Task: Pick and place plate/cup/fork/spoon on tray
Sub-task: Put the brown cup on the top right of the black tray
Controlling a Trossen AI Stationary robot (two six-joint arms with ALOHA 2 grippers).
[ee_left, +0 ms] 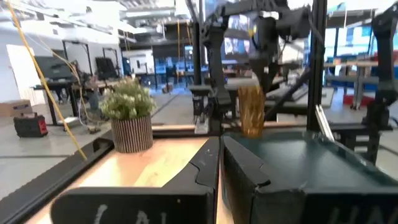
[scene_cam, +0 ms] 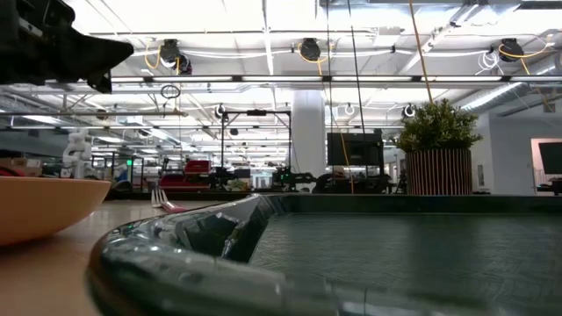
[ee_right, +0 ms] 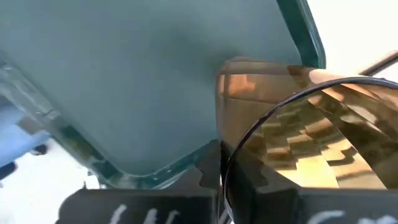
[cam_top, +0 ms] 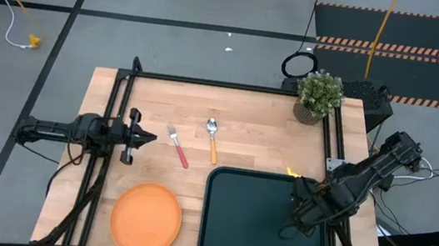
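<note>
Carrying the cup (ee_right: 292,130), your right end effector (cam_top: 300,207) is clenched on its rim above the tray (cam_top: 231,234), at the lower right of the high view. Lower it level until its base meets the tray, then release. Your left end effector (cam_top: 147,138) waits pinched shut, empty, mid-left over the tabletop (cam_top: 246,114).

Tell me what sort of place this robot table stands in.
Probably a large robotics lab or workshop: bare grey floor with hazard-striped matting, exposed ceiling lights and cables, and more framed workstations behind the wooden table.
</note>
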